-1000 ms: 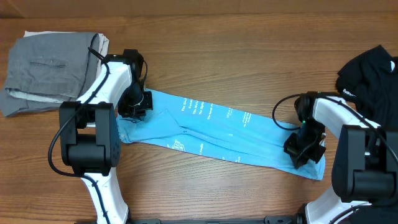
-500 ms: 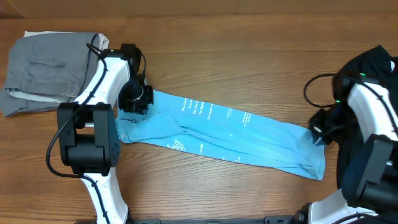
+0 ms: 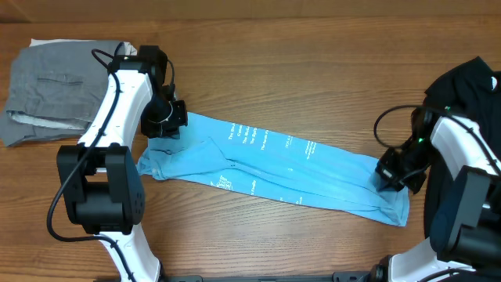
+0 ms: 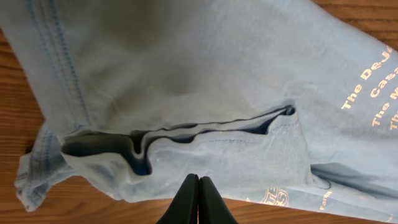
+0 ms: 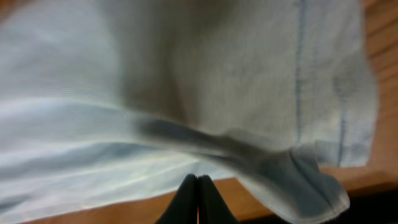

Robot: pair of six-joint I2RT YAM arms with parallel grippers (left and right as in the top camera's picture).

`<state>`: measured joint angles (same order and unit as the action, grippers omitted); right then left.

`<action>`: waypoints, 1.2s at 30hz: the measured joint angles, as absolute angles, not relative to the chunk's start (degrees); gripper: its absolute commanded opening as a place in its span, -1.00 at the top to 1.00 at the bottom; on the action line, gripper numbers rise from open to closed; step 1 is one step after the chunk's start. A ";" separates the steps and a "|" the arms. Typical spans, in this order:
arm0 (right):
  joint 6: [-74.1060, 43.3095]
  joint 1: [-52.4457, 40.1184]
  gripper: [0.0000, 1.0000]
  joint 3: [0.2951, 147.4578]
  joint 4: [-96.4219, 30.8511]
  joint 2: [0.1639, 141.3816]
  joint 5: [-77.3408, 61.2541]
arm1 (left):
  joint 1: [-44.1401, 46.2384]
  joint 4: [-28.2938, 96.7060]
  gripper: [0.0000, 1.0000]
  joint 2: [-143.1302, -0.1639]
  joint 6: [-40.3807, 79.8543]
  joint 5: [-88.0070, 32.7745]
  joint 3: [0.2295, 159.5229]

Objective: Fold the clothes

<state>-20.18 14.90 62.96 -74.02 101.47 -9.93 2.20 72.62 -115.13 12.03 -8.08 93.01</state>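
The clothes (image 3: 274, 168), a light blue T-shirt, lie folded into a long narrow strip that slants across the table from left to lower right. White lettering (image 3: 249, 135) shows along its upper edge. My left gripper (image 3: 160, 129) hovers over the strip's upper left end. In the left wrist view its jaws (image 4: 199, 182) are pressed together with nothing between them, just off the fabric's (image 4: 186, 74) folded edge. My right gripper (image 3: 389, 176) stands at the strip's right end. Its jaws (image 5: 198, 182) are also shut and empty, at the edge of the hem (image 5: 298, 180).
Folded grey trousers (image 3: 55, 86) lie at the back left corner. A black garment (image 3: 470, 90) is heaped at the right edge behind the right arm. Bare wooden table (image 3: 297, 70) stretches behind and in front of the strip.
The right gripper left the shirt's lower right corner, swung out to the right, and came back to the right end. The left gripper moved slightly up and left; the shirt's left corner spread out.
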 measured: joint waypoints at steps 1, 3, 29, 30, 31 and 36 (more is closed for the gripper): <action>-20.14 14.48 0.92 60.42 -71.50 101.47 -10.35 | 2.28 72.14 0.92 -115.13 12.03 -8.14 92.71; -20.34 13.61 0.92 57.87 -68.47 101.45 -10.57 | 2.26 70.00 0.92 -115.07 12.10 -7.92 90.50; -27.33 8.19 0.92 55.61 -37.47 101.08 -7.88 | 2.28 39.59 0.92 -112.36 17.30 -7.49 71.55; -27.38 8.16 0.92 55.64 -34.68 101.41 -7.68 | 2.28 38.44 0.90 -112.42 17.61 -7.44 71.50; -27.44 8.14 0.87 55.70 -31.81 101.89 -7.42 | 2.28 36.40 0.91 -112.62 17.89 -7.33 71.48; -24.45 8.14 0.53 57.34 -31.57 102.85 -9.23 | 2.28 33.85 0.87 -112.88 18.09 -7.03 71.77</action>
<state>-24.45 8.14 57.34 -31.57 102.85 -9.23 2.28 33.85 -112.88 18.09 -7.03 71.77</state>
